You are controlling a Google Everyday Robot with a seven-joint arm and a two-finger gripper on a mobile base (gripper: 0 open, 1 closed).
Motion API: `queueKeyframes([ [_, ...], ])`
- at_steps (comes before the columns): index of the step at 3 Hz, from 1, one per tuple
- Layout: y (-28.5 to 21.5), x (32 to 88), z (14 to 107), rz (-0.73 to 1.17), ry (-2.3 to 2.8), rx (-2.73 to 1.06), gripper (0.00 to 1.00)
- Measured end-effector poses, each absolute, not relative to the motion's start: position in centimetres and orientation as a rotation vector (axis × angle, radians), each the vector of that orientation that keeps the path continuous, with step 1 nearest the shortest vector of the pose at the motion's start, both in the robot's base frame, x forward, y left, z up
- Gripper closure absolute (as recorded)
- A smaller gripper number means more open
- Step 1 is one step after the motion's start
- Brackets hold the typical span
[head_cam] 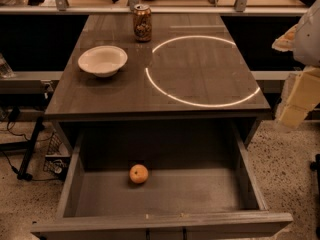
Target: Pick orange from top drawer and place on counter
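The orange (pixel 139 174) lies on the flat bottom of the open top drawer (pixel 165 194), left of its middle and towards the back. The drawer is pulled out under the counter (pixel 165 91), a dark glossy tabletop marked with a glowing white circle (pixel 200 69). My gripper (pixel 296 100) shows as cream-coloured parts below the white arm at the right edge of the view. It hangs off the counter's right side, well above and to the right of the orange, and touches nothing.
A cream bowl (pixel 102 60) sits on the counter's left part. A soda can (pixel 142 23) stands at its far edge. A railing (pixel 150 9) runs behind the counter. Cables and a stand (pixel 27 149) lie on the speckled floor at left.
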State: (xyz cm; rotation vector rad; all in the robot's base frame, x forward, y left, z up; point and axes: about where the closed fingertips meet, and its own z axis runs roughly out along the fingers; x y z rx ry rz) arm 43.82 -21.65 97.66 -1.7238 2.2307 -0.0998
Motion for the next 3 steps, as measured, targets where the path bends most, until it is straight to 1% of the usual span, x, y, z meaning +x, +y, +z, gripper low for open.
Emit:
queueKeyframes([
  [1,-21.7,43.8,97.7,-0.100,2.231,-1.724,0.00],
  [2,-20.9,43.4,94.7,0.004,2.245,-1.698,0.00],
  [3,-18.8,42.3,90.1,0.170,2.251,-1.648,0.00],
])
